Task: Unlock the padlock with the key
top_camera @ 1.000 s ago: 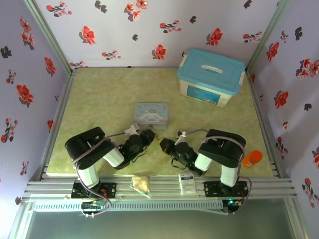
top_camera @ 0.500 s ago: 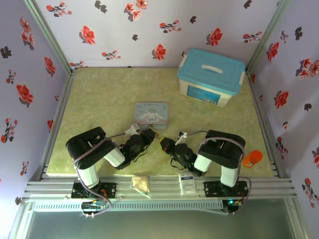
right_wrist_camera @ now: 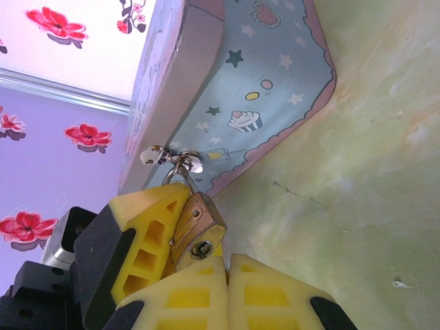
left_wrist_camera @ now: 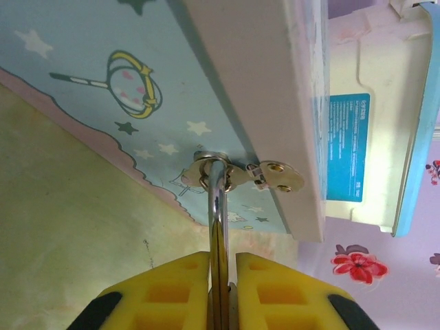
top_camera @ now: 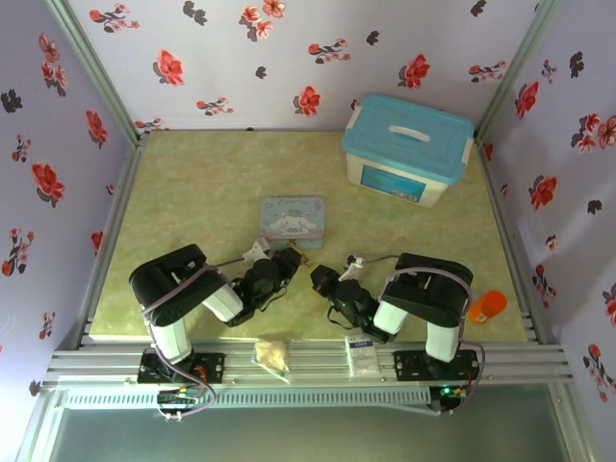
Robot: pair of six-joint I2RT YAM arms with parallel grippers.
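The small brass padlock [right_wrist_camera: 198,230] hangs by its silvery shackle from the hasp [left_wrist_camera: 275,177] of the pale blue cartoon tin [right_wrist_camera: 268,82]. The left claw [left_wrist_camera: 222,261] is clamped on it. The right claw [right_wrist_camera: 227,267], fingers pressed together, sits just under its keyhole. Well beyond, a blue-lidded plastic box [top_camera: 409,144] stands on the green surface [top_camera: 192,183].

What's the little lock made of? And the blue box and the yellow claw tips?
The padlock looks like brass: golden and shiny. Its shackle looks like polished steel, silvery and mirror-bright. The cartoon tin seems thin painted metal, glossy with printed pictures, though plastic is possible. The fingers of the left claw look like matte yellow plastic with moulded pockets.
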